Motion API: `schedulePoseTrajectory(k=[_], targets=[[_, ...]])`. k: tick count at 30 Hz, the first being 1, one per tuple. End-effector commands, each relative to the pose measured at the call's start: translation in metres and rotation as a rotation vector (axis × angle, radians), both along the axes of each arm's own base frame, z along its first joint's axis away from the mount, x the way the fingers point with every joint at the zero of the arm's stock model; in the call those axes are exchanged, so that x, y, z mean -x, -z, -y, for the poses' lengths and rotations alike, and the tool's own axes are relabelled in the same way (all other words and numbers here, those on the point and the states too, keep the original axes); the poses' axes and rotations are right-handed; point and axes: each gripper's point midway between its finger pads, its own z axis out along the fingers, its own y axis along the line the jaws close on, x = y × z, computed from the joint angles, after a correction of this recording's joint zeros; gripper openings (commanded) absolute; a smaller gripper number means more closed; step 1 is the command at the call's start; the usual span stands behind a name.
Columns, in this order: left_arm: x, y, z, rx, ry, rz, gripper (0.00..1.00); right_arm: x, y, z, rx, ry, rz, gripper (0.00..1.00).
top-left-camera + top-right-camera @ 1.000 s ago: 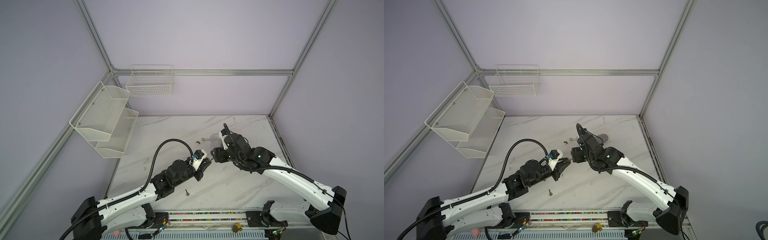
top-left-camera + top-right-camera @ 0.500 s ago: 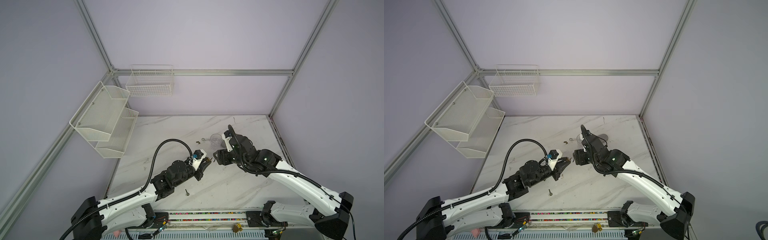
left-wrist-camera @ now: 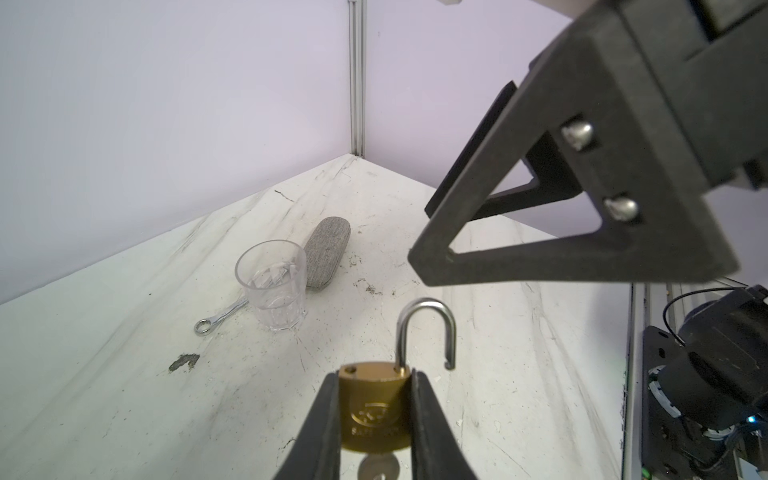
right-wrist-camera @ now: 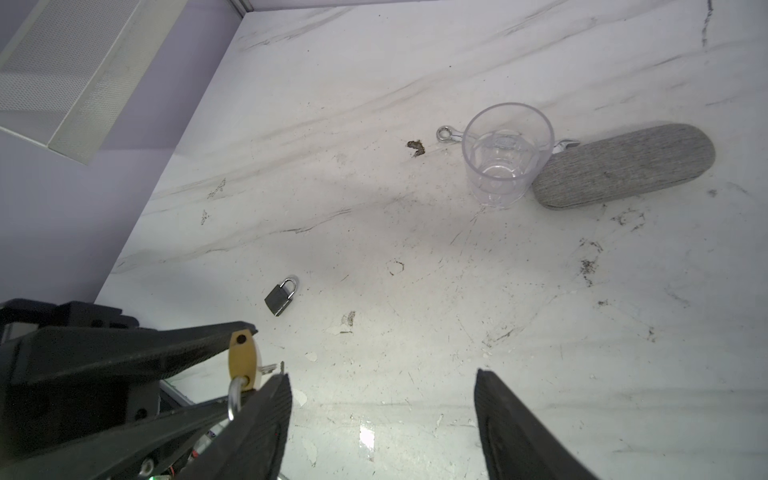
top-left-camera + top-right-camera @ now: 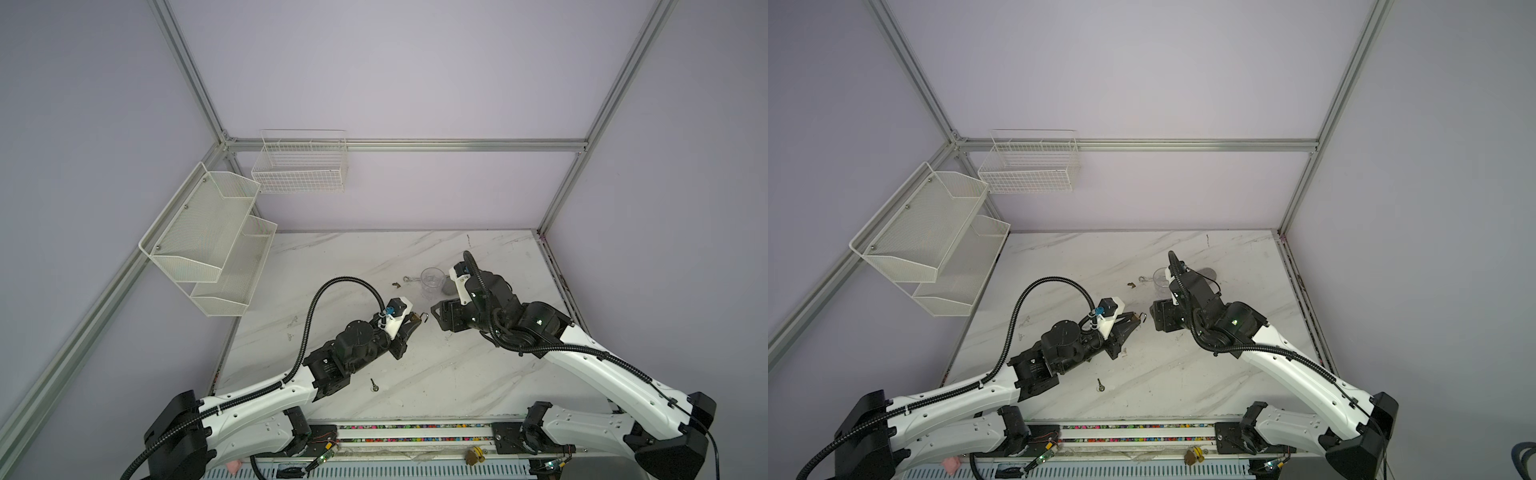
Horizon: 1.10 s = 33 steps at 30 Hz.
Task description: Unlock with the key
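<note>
Hanging over scuffed white marble table (image 5: 353, 257), lilac walls (image 5: 395, 83) behind: brass padlock (image 3: 376, 415), shackle open, key (image 3: 378, 467) in its base, clamped in left claw (image 3: 376, 374); right claw (image 4: 380, 374) apart, empty, near

Brass padlock (image 3: 376, 409) in left hand (image 3: 376, 374), shackle open, key (image 3: 379, 465) in its base

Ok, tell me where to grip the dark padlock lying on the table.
I'd grip the dark padlock across its body's narrow side edges, coming straight down from above: it lies flat on the table, broad face up, shackle closed.
</note>
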Motion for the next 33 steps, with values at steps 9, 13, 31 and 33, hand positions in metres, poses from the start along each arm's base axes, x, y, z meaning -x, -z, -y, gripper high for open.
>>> schedulePoseTrajectory(k=[9,13,31,33], targets=[[-0.035,0.027,-0.036,0.029,-0.353,-0.218,0.0,-0.007,-0.067,0.032,-0.175,0.167,0.19,0.89],[-0.044,0.046,-0.045,0.026,-0.467,-0.314,0.0,-0.011,-0.091,0.025,-0.277,0.17,0.247,0.97],[-0.105,0.143,-0.078,-0.084,-0.814,-0.688,0.0,-0.038,-0.164,-0.006,-0.612,0.18,0.442,0.97],[-0.11,0.148,-0.079,-0.087,-0.825,-0.703,0.0,-0.04,-0.164,-0.01,-0.624,0.177,0.43,0.97]])
